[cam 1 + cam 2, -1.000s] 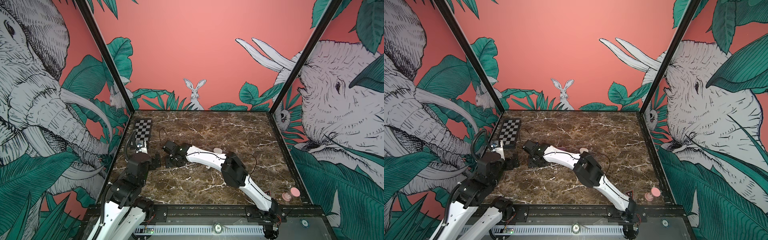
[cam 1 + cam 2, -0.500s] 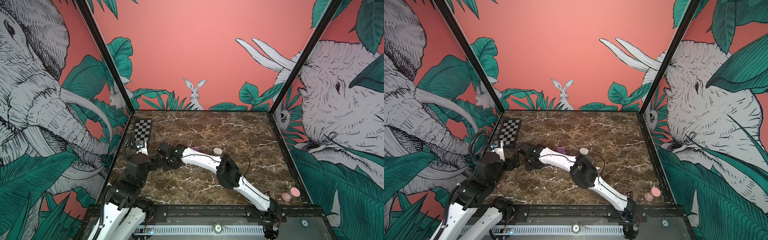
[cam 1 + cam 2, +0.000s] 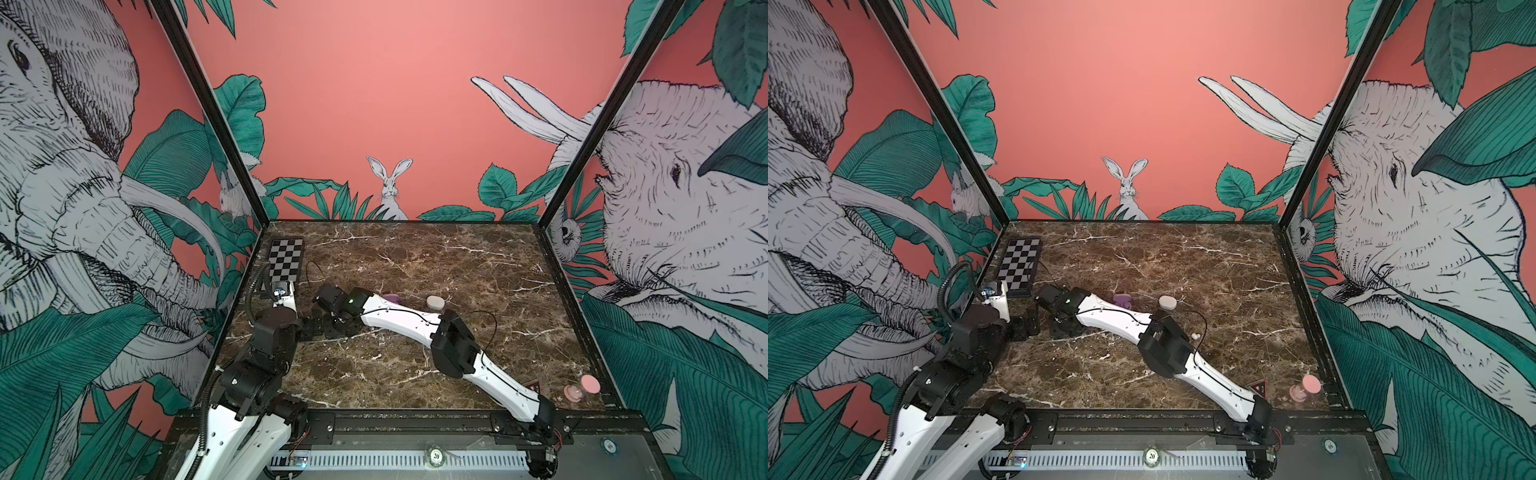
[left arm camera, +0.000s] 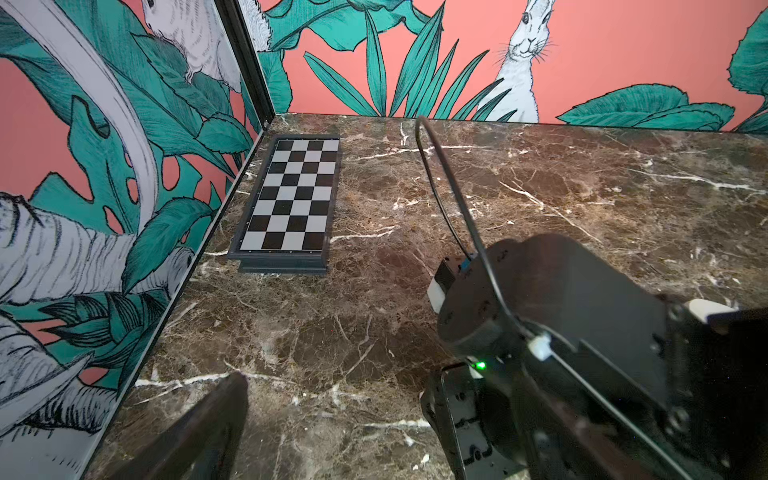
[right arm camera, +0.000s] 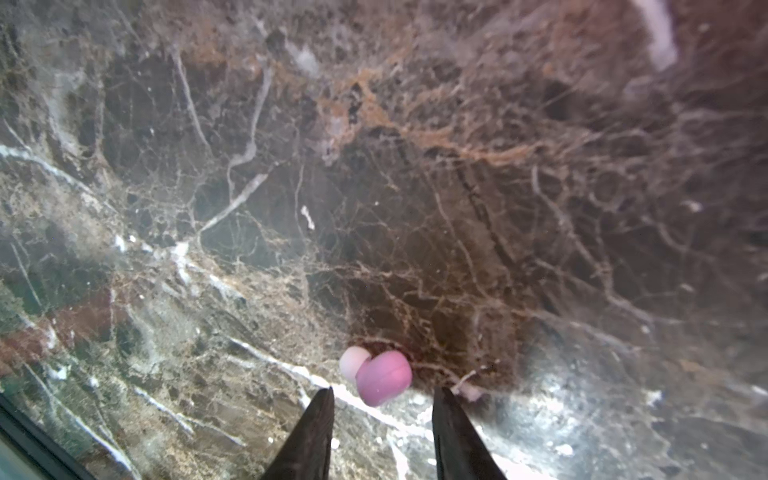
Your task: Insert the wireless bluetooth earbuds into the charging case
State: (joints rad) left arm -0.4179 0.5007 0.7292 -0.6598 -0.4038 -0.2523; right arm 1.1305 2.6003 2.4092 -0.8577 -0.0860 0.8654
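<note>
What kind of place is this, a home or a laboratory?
Probably a robot test booth, not a home: printed jungle wall panels enclose a marble-patterned tabletop, a left arm and a right arm are mounted at its front edge, and a checkerboard lies by the left wall.

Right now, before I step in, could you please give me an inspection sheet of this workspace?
Surface: brown, white-veined marble tabletop.
Job's things: lilac earbud lying on the marble; white earbud beside the right arm; lilac case and white case mid-table.
Clutter: checkerboard at the rear left; pink object in the front right corner.
Grippers: right claw open, tips either side of the lilac earbud, no contact visible; left claw open, holding nothing.
Cables: thin black cable looping off the right arm; ribbed hose on the left arm.
Surroundings: jungle mural walls on three sides.
</note>
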